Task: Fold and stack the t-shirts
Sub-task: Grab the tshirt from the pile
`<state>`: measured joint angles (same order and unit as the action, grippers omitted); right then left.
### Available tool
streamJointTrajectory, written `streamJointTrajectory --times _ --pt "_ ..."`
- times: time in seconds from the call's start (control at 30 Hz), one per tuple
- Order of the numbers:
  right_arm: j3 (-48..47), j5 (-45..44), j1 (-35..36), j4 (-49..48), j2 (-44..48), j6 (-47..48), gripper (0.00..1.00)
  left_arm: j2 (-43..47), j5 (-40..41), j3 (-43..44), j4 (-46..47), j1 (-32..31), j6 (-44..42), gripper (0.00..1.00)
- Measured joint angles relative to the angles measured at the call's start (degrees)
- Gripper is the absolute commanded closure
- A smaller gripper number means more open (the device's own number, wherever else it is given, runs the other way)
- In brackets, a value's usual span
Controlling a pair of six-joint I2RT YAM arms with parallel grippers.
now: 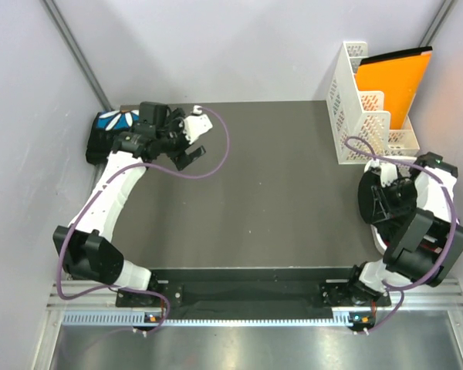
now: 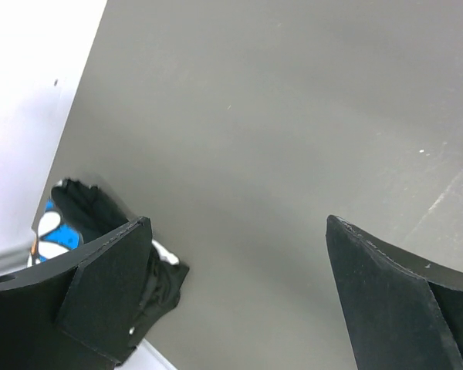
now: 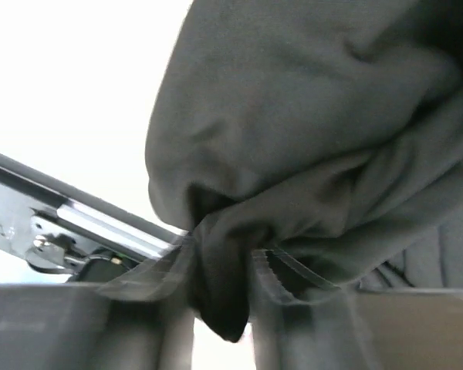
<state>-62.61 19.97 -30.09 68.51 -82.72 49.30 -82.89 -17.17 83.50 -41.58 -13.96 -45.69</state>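
A folded black t-shirt with a blue and white petal print (image 1: 108,127) lies at the table's far left corner; it also shows in the left wrist view (image 2: 81,216), beside the left finger. My left gripper (image 1: 191,156) is open and empty above the bare table just right of that shirt. My right gripper (image 3: 220,266) is shut on a bunched fold of a second black t-shirt (image 3: 309,131) at the table's right edge. That shirt (image 1: 368,202) is mostly hidden behind the right arm, and its print is not visible.
A white perforated rack (image 1: 363,108) holding an orange folder (image 1: 390,81) stands at the back right. The dark table top (image 1: 278,185) runs between the arms. White walls close in on the left, back and right.
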Motion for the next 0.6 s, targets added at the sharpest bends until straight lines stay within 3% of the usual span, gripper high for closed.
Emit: streamJointTrajectory --times 0.07,0.27,0.6 --pt "-1.33 0.15 -0.09 0.68 0.15 -0.28 1.00 0.00 0.68 -0.04 0.02 -1.40 -0.33 0.01" --pt "-7.78 0.92 -0.17 0.42 1.03 -0.46 1.00 0.00 2.45 -1.14 0.02 -2.49 -0.70 0.01" --pt "-28.70 1.79 3.08 1.38 5.18 -2.08 1.00 0.00 2.91 -2.62 0.02 -2.89 -0.70 0.01"
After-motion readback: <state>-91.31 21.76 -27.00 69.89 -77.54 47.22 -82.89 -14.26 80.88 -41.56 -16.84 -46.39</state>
